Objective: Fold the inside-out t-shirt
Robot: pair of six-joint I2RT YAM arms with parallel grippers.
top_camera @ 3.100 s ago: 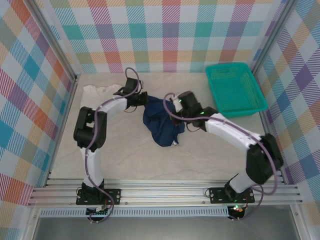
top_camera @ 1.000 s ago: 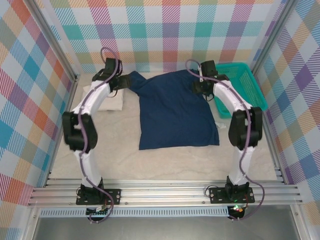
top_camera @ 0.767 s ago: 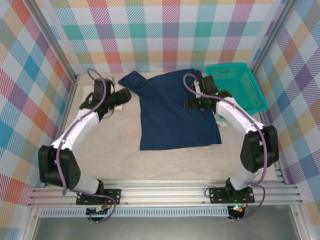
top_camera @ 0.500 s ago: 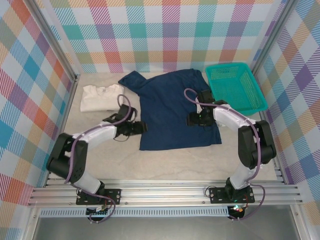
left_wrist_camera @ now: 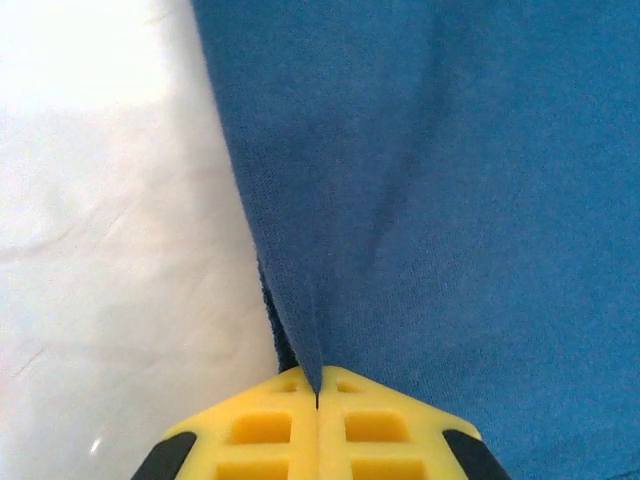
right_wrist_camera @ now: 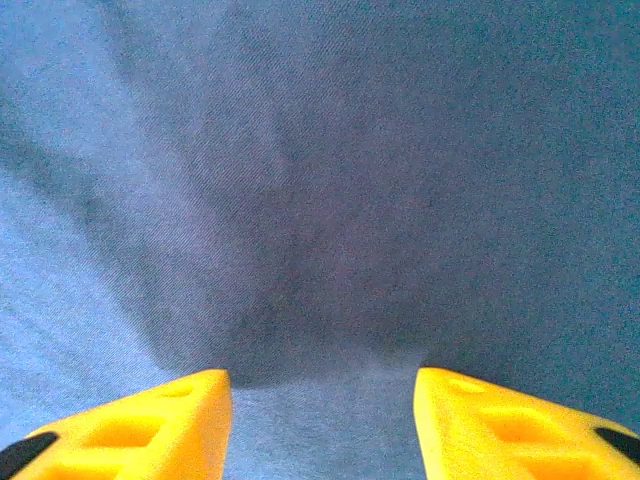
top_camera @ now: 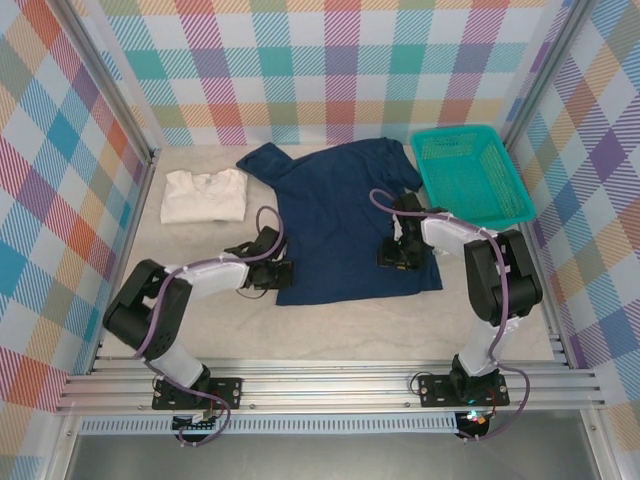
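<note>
The inside-out t-shirt (top_camera: 340, 215), dark navy, lies spread flat in the middle of the table with its sleeves toward the back wall. My left gripper (top_camera: 283, 274) sits low at the shirt's near left corner. In the left wrist view its yellow fingers (left_wrist_camera: 260, 435) are shut on a raised pinch of the navy cloth (left_wrist_camera: 450, 200) along the left edge. My right gripper (top_camera: 395, 258) rests over the shirt's near right part. Its yellow fingers (right_wrist_camera: 150, 420) stand apart over the flat cloth (right_wrist_camera: 320, 200), with nothing gripped between them.
A folded white shirt (top_camera: 204, 195) lies at the back left. A teal basket (top_camera: 470, 175) stands at the back right, close to the right arm's elbow. Bare table (top_camera: 330, 330) runs between the shirt's near hem and the arm bases. Checked walls enclose three sides.
Both arms spread the shirt flat, then moved from its far edge down toward the near hem. The left gripper closed on the left edge. The right jaws opened partway.
</note>
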